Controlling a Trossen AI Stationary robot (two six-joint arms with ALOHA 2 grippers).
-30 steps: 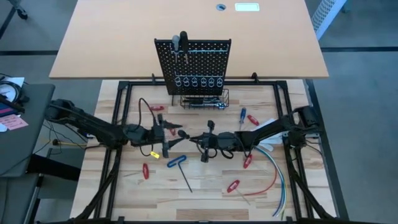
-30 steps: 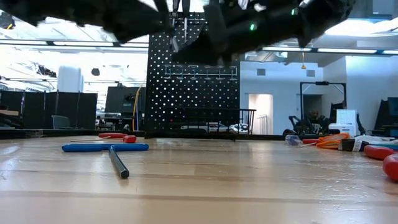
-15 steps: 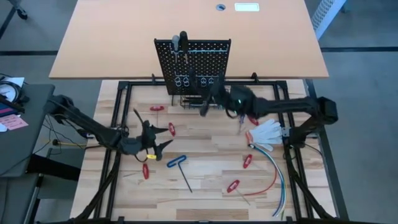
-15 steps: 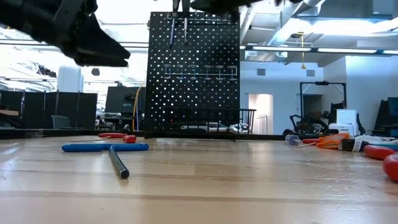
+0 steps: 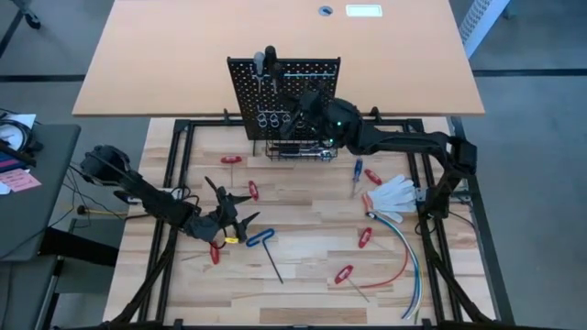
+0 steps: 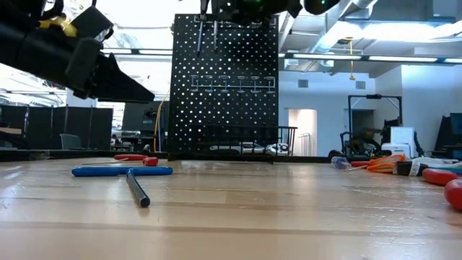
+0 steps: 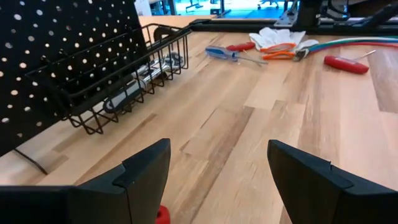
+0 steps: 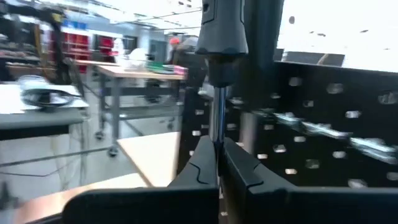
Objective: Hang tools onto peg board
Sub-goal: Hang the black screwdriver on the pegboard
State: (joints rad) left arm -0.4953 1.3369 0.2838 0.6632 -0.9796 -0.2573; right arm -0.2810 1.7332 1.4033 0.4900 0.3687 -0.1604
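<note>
The black peg board (image 5: 284, 87) stands upright at the table's far middle, with two screwdrivers (image 5: 266, 62) hanging at its top left and a wire basket (image 5: 303, 147) at its base. My right gripper (image 5: 309, 103) is in front of the board's upper part, shut on a dark-handled screwdriver (image 8: 222, 28). My left gripper (image 5: 240, 218) is open and empty above the near left of the table, beside a blue T-handle hex key (image 5: 264, 240). It also shows at the upper left of the low view (image 6: 115, 72). My right gripper pinches the screwdriver's thin metal shaft (image 8: 216, 118) between its two fingers, a little below the handle. The fingers come about level from the table's right and lie across the shaft. The screwdriver stands upright, handle up, lifted clear, close to the peg board (image 8: 323, 124).
Small red-handled tools (image 5: 215, 252) (image 5: 365, 237) (image 5: 344, 273) lie scattered on the table. A blue screwdriver (image 5: 357, 170), a white glove (image 5: 394, 192) and red, blue and white cables (image 5: 408, 266) lie at the right. A silver wrench (image 7: 140, 81) lies in the basket.
My right gripper has gone from the table's middle up and toward the far edge, to the peg board, carrying the screwdriver upright. My left gripper has drawn back from the middle toward the table's near left.
</note>
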